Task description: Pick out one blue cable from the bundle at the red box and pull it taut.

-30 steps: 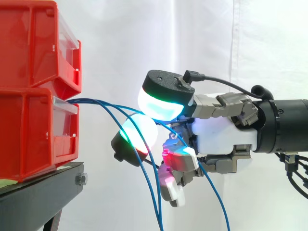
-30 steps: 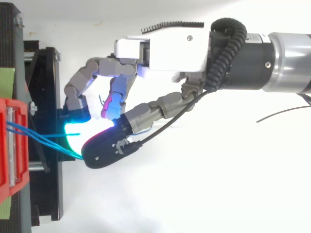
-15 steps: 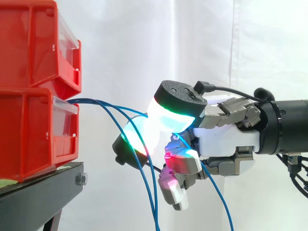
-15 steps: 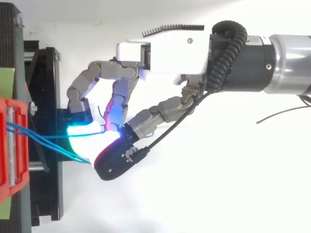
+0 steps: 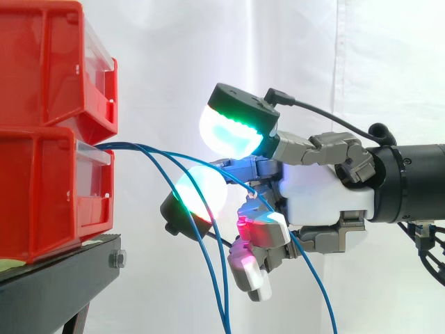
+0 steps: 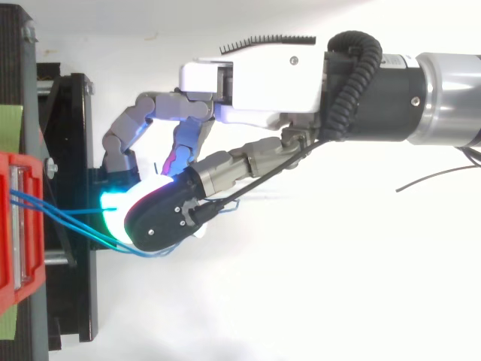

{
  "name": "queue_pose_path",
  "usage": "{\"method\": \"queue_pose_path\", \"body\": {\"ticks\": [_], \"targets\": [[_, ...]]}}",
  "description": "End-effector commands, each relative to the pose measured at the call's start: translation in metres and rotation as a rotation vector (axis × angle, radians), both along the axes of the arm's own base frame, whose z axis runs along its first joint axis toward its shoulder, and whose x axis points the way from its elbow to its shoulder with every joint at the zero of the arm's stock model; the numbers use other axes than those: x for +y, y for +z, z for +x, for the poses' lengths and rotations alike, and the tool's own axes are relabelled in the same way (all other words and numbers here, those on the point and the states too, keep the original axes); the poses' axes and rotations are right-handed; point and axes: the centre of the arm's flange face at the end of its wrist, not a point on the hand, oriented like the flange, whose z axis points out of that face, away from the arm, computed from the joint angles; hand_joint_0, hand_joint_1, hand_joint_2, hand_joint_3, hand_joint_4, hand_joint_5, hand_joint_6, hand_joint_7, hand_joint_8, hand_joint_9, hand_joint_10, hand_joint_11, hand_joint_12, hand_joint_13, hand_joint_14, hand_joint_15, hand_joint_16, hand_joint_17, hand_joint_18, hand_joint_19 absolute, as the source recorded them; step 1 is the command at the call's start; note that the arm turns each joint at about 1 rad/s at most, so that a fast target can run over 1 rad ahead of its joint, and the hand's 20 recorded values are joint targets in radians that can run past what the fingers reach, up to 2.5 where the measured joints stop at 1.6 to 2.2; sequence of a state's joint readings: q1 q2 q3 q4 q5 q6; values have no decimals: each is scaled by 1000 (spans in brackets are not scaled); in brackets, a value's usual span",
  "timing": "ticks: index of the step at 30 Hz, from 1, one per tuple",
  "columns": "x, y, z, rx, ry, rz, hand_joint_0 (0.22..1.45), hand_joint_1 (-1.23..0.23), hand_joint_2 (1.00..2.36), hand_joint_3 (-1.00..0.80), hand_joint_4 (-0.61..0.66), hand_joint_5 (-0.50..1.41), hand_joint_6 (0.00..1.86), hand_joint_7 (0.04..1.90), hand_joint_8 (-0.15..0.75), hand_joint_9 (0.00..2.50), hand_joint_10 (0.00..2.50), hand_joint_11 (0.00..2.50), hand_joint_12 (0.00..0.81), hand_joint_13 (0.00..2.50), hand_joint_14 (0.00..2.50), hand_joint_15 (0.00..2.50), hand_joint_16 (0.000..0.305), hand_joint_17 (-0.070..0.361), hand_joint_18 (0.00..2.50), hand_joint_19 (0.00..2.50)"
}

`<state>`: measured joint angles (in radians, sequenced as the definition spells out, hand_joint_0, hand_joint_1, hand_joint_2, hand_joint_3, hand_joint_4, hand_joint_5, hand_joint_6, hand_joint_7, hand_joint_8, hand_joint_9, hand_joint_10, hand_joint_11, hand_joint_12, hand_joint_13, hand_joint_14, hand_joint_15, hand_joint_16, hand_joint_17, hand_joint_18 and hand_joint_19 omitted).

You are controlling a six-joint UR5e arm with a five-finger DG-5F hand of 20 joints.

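Just beside red box (image 5: 55,188) | blue cables (image 5: 132,145) run box→hand (image 5: 320,195), slack, drooping | hold on a cable: can't tell | pull dir: along cable, away from box.

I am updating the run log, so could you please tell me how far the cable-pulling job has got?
Done: the robot hand is at the bundle of thin blue cables leaving the lower red plastic bin. In hand: it sits among the strands, one crossing its palm side; a grip cannot be confirmed. Left: pulling one taut, since all strands sag in curves.
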<state>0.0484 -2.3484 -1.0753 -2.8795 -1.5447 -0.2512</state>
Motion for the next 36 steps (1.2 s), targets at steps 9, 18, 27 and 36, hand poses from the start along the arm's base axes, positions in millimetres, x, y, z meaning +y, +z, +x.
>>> {"method": "queue_pose_path", "body": {"ticks": [9, 18, 27, 36], "targets": [[-1, 0, 0, -2, -2, 0, 585, -650, 1016, -193, 31, -99, 906, 915, 264, 1310, 26, 805, 356, 1072, 23, 626, 56, 127, 877, 748], [-1, 0, 0, -2, -1, 0, 596, -703, 1018, -188, 47, -112, 924, 869, 260, 1273, 28, 822, 350, 1056, 22, 634, 55, 123, 854, 748], [-1, 0, 0, -3, -1, 0, 641, -773, 1017, -254, 1, -123, 933, 914, 245, 1233, 29, 845, 332, 1035, 24, 640, 51, 114, 830, 740], [0, 0, 0, -3, 4, 0, 721, -814, 1007, -413, -97, -134, 948, 981, 240, 1224, 27, 833, 325, 1041, 23, 627, 50, 113, 841, 719]]}}
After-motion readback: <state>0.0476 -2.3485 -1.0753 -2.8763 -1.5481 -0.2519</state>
